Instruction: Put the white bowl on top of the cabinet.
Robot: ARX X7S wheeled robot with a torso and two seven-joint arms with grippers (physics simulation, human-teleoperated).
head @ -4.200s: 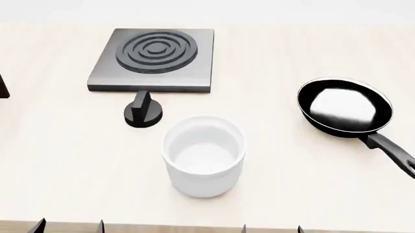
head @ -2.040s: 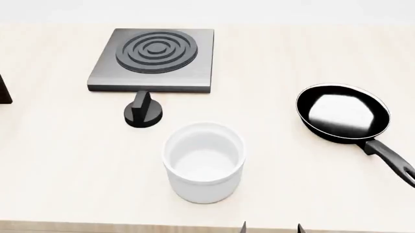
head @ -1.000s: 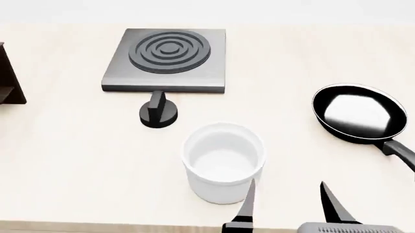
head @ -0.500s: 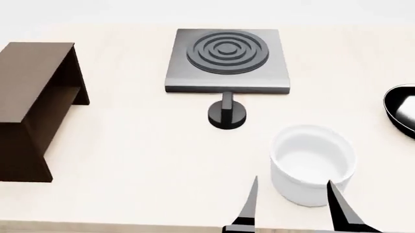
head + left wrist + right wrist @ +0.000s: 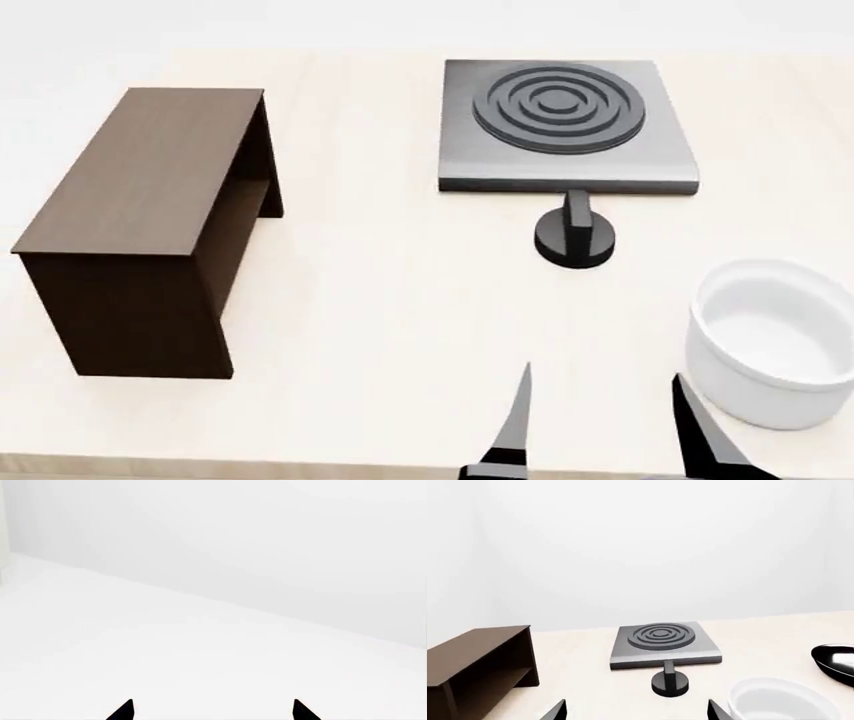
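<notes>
Clearly the bowl (image 5: 781, 340) is rigid, glossy and likely slick, so you should pinch its rim wall, one finger inside and one outside, rather than span its smooth tall sides; it stands on the table (image 5: 374, 300) at your right, well apart from the cabinet (image 5: 147, 225). Your right gripper (image 5: 603, 425) is wide open, empty, just beside the bowl; your left gripper (image 5: 212, 711) shows only two parted tips, holding nothing.

Bare table (image 5: 360, 330) separates cabinet (image 5: 147, 190) from white bowl (image 5: 774, 340); stove knob (image 5: 577, 238) stands between
</notes>
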